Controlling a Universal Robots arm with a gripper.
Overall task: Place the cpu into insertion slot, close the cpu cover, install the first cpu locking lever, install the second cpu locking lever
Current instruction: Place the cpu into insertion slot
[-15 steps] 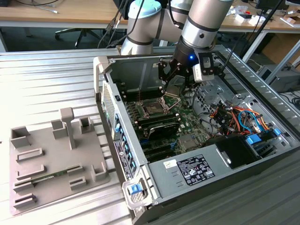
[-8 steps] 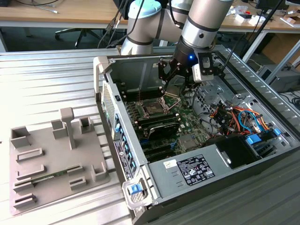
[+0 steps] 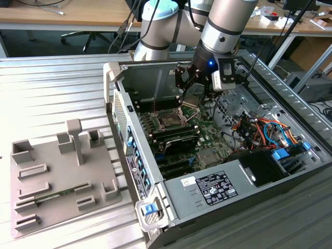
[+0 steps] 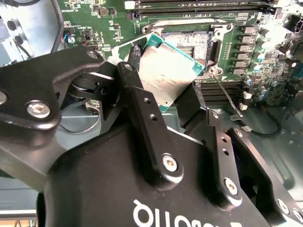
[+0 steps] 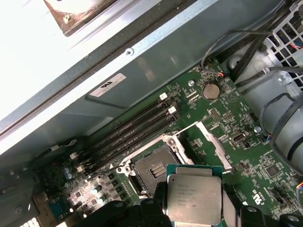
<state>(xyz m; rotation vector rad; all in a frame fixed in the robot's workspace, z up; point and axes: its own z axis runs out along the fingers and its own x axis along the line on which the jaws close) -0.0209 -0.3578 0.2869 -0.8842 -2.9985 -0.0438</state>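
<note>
One cpu is counted near the single socket. One coin cell is logged near that socket. One gripper is listed above it, one computer case around it, and one grey fixture plate well apart.

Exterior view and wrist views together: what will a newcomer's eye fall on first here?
First, the gripper shut on the cpu, which it holds tilted above the empty socket on the green board. Next, in the exterior view, the arm bends down into the open case, and a grey plate with upright blocks lies at that view's left.
</note>
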